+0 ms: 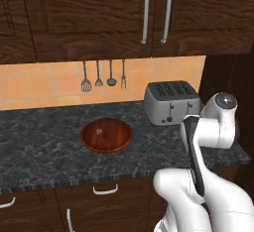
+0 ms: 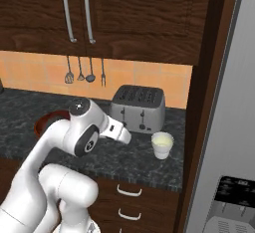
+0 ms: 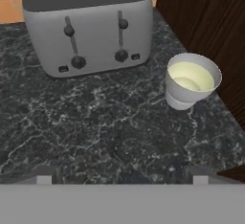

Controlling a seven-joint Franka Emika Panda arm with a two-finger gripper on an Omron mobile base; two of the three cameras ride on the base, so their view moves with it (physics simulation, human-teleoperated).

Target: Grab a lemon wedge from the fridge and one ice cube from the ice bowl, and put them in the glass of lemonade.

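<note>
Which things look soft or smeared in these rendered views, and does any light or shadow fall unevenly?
Left base view: the ice bowl shows a pale highlight, and the wall utensils are small and soft. Right base view: the glass of lemonade has blurred edges. Hand view: the toaster is evenly lit, and the counter marbling looks coarse.

The white arm rises from the base at seven o'clock in the right base view, bends at a dark-capped elbow, and reaches forward toward three o'clock; in the left base view it climbs from five o'clock to an elbow at three; the gripper stands wide apart, its finger tips at six o'clock, nothing between them.
</note>
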